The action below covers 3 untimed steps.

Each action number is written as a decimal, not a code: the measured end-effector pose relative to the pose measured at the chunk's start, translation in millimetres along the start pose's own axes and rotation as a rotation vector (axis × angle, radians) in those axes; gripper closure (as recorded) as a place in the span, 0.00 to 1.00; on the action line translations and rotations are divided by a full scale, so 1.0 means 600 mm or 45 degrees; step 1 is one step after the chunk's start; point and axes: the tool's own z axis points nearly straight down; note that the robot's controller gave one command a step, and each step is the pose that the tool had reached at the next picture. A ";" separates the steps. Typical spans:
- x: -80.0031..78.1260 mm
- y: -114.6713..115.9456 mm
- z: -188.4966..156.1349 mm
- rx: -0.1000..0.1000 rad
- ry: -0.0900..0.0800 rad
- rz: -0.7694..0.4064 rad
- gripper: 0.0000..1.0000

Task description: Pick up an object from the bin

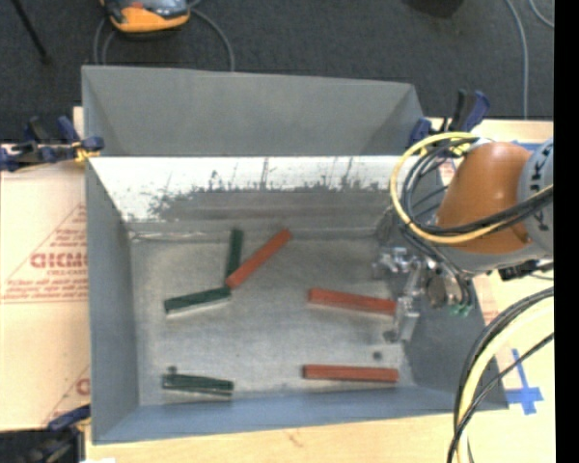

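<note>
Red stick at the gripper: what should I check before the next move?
1. Gripper at a target: ok, it sits at the right end of the red stick, mid-right in the bin.
2. Stick gripped: cannot tell.
3. Stick lying flat and alone: ok, nothing touches or overlaps it.
4. Nearest neighbour clear: ok, the second red stick lies apart, nearer the front wall.
5. Room to the right wall: cannot tell, the arm covers it.
6. Crossed orange stick and green stick: ok, well to the left, out of the way.
</note>
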 end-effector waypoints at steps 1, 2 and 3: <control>0.058 0.022 0.068 -0.002 0.013 -0.147 1.00; 0.058 0.022 0.068 -0.002 0.013 -0.149 1.00; 0.035 0.016 -0.011 -0.004 0.024 -0.153 1.00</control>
